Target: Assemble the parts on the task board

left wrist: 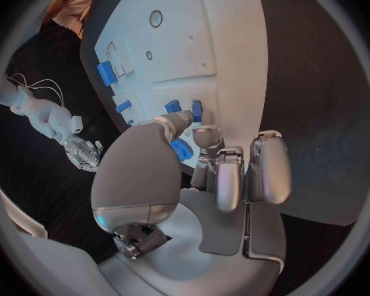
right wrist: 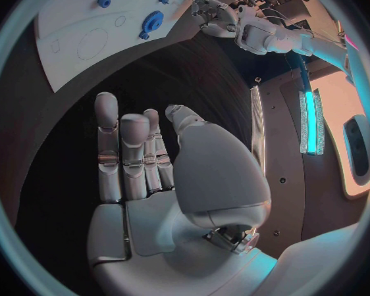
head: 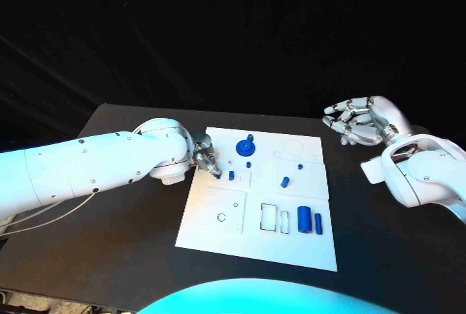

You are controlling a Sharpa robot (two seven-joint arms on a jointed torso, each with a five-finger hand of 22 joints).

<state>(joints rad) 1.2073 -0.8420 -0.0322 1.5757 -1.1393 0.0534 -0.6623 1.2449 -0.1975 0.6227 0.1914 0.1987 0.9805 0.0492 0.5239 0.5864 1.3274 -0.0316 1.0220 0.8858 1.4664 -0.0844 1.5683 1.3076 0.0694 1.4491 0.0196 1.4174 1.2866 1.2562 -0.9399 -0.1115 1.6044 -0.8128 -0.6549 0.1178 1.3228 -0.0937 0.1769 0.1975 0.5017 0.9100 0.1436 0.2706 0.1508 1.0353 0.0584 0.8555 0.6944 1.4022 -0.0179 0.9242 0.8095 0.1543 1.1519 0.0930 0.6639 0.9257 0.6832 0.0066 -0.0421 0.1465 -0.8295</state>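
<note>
Board: the white plate (head: 254, 240) lies flat in the middle of the black surface (head: 116, 260), a rectangle with its long side running away from the robot; outlines of a circle and rectangles are drawn on it.
Gear: a round blue toothed piece (head: 246, 147) sits near the far edge of the board, with a small blue knob just beyond it.
Large cylinder: a blue roller (head: 305, 220) lies on its side near the right edge of the board, long axis pointing away from the robot.
Bar: a thin blue strip (head: 318, 223) lies just beside the roller, parallel to it.
Small pieces: a short blue peg (head: 285, 182) lies tilted in the middle of the board; smaller blue bits lie near it, too small to make out in shape.
Left hand: the left hand (head: 207, 159) is over the board's left edge, fingertips lowered at a small blue piece (head: 231, 174); whether it grips that piece cannot be told.
Right hand: the right hand (head: 361, 120) is raised off the surface, well to the right of the board, fingers partly open and holding nothing.
</note>
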